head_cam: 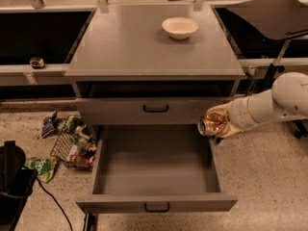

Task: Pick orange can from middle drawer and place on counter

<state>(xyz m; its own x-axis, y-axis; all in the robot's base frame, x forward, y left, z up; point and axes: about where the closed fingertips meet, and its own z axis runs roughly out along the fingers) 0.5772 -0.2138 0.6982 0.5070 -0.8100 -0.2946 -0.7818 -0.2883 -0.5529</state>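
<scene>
The counter (130,47) fills the upper middle of the frame, a broad grey slab with plenty of bare top on its left and front. Below it the middle drawer (154,172) stands pulled out toward the bottom of the frame, its flat floor bare. The white arm (269,105) reaches in from the right edge at about drawer-front height. A white bowl (180,27) sits toward the upper right of the counter.

The orange can (214,123) is off the drawer floor, held in the air just past the drawer's right wall, right of centre, lying sideways with its silver end facing left. The claw (222,125) is clamped on it.

So I'd say the picking is done and the carry is in hand. The can hangs well below the slab and beside its overhanging front edge. The next move, by my reckoning, calls for a rise clear of that edge. Then comes a reach inward over the top, setting down apart from the bowl.

The claw's fingers are mostly hidden behind the can, so how squarely they hold it is hard to tell. The arm is cut off at the right edge.
</scene>
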